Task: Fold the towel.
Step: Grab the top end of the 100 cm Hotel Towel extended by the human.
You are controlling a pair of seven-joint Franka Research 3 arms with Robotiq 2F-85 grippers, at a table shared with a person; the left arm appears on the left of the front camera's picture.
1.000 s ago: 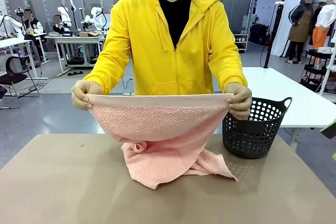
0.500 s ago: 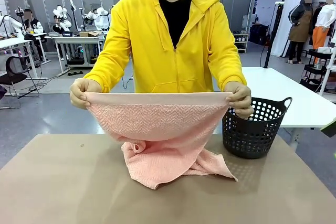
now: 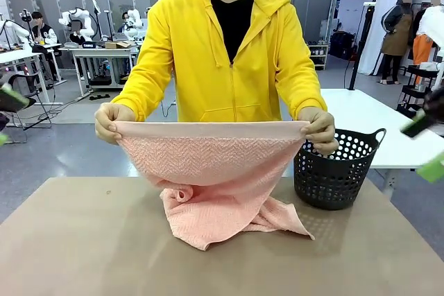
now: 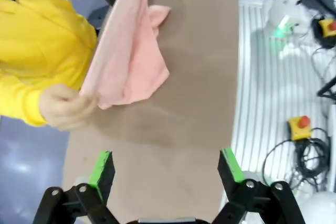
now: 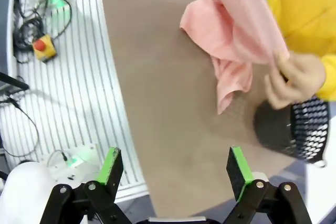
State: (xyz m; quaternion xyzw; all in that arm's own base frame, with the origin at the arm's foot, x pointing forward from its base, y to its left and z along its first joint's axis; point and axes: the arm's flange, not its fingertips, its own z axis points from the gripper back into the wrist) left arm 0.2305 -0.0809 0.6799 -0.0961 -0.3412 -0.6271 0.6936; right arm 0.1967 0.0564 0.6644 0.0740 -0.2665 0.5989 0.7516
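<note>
Towel [image 3: 208, 171] — pink, top edge held taut and level between person's hands [image 3: 114, 121], long axis left-right across front view. Lower part bunched on tabletop [image 3: 83, 240], beside black basket [image 3: 336, 178]. Left pincer [image 4: 167, 165], right pincer [image 5: 176, 163] — both released, empty. Since earlier frame: towel barely shifted; blurred pincers newly at front-view edges.
</note>
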